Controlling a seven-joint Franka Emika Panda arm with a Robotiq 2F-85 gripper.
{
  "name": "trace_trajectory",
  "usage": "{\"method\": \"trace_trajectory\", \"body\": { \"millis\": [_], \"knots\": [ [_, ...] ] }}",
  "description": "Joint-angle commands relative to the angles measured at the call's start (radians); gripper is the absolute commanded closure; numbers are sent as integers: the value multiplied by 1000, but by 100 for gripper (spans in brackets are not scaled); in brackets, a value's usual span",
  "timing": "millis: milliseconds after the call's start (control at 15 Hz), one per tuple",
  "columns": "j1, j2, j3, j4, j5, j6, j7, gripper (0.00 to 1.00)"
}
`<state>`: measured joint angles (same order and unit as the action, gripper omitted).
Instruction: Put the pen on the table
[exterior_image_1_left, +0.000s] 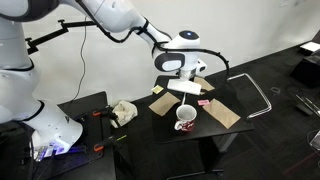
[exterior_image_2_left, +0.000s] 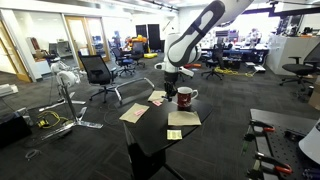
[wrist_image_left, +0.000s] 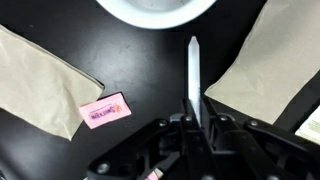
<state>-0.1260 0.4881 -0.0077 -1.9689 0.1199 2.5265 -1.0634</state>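
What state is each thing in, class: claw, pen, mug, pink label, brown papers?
claw: shut on the pen.
pen: held in the claw, tip pointing toward the mug.
mug: upright on the table.
pink label: lying flat on the table.
brown papers: lying flat.

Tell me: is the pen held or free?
Held: wrist view shows the pen clamped in the gripper; cannot tell whether it touches the table.

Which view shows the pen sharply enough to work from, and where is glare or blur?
Wrist view: the pen stands out clearly against the dark table; the mug rim at the top is blown out white, and the gripper holding the pen is dark and soft. In both exterior views the pen is too small to make out.
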Motion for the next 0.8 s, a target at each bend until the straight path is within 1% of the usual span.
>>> {"method": "trace_trajectory", "body": {
  "millis": [0, 67, 133, 200, 333, 400, 533, 733],
  "knots": [
    [-3, 43, 9, 50, -61, 1, 82, 97],
    [-3, 50, 10, 57, -73, 0, 96, 97],
    [-3, 57, 11, 62, -82, 0, 107, 92],
    [-3, 63, 12, 67, -91, -3, 115, 65],
    [-2, 72, 14, 76, -110, -4, 134, 54],
    [-4, 76, 16, 78, -116, -4, 142, 46],
    [-6, 72, 21, 74, -118, 1, 143, 33],
    [-10, 51, 30, 59, -113, 14, 143, 8]
  ]
}}
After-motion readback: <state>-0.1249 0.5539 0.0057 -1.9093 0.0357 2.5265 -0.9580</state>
